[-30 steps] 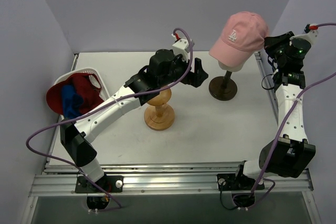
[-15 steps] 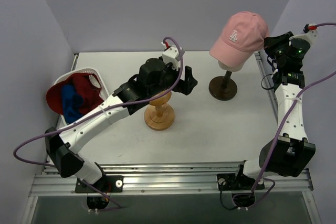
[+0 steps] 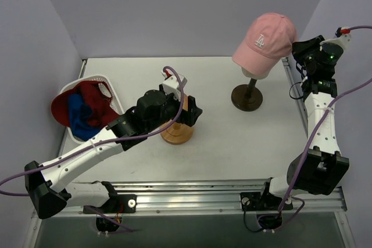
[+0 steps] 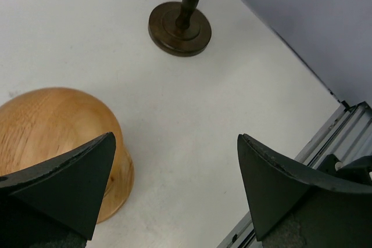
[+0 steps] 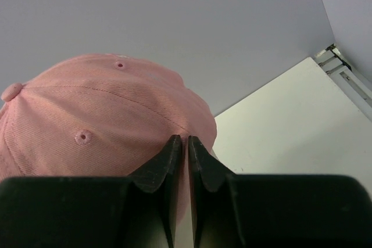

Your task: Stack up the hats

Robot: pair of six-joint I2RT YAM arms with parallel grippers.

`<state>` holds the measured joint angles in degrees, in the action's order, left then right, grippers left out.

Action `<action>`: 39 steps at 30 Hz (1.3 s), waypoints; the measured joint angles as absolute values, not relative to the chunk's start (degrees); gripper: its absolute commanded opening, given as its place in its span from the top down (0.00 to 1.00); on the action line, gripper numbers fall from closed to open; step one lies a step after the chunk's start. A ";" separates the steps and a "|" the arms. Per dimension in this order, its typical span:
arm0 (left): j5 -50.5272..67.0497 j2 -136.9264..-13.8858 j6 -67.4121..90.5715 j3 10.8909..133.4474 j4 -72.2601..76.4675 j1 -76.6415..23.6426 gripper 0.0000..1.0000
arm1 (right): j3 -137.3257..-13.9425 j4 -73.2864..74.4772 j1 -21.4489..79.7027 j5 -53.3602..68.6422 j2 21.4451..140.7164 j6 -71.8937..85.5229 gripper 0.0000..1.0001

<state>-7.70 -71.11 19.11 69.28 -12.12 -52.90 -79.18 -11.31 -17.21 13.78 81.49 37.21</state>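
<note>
A pink cap [image 3: 264, 36] with a white LA logo sits on a cream head [image 3: 256, 74] atop a dark stand [image 3: 246, 97] at the back right. My right gripper [image 3: 294, 47] is at the cap's back, its jaws nearly shut but empty; in the right wrist view the pink cap sits just beyond the fingertips. A red hat [image 3: 88, 98] and a blue hat [image 3: 76, 112] lie in the white basket [image 3: 97, 78] at the left. My left gripper [image 3: 195, 112] hangs open and empty beside the wooden stand [image 3: 176, 132].
In the left wrist view the left gripper [image 4: 175, 136] spans bare table, the wooden stand's dome [image 4: 52, 120] by its left finger and the dark stand's base [image 4: 179, 28] farther off. Metal rails [image 3: 192, 196] run along the near edge. Grey walls close in the back and sides.
My left arm has pulled back toward the near left, from beyond the wooden stand to just beside it, still open. The right arm and the pink cap have stayed put.
</note>
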 measured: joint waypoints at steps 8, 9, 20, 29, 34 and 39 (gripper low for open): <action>-11.64 -67.57 18.79 62.04 -12.23 -53.39 0.06 | -80.25 -8.78 -17.58 12.69 81.32 36.36 0.68; -12.21 -66.92 18.81 61.49 -12.25 -53.71 0.06 | -80.62 -8.03 -17.61 12.34 81.17 36.36 0.68; -28.42 -54.81 14.24 52.82 -7.77 -63.90 0.06 | -87.74 -1.78 -15.00 7.07 76.27 35.55 0.61; -35.16 -49.56 12.86 47.59 -5.02 -63.86 0.06 | -96.82 4.60 4.40 -1.34 76.09 29.56 0.56; -35.29 -51.37 14.28 49.23 -5.37 -63.86 0.03 | -96.44 8.64 13.61 -4.89 73.43 26.81 0.58; -34.44 -56.16 16.38 54.52 -8.10 -63.26 0.04 | -92.49 9.41 24.25 -8.27 68.97 24.62 0.59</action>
<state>-34.44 -56.16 16.38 54.52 -8.10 -63.26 -92.49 9.41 24.25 -8.27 68.97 24.62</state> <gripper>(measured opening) 0.963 0.408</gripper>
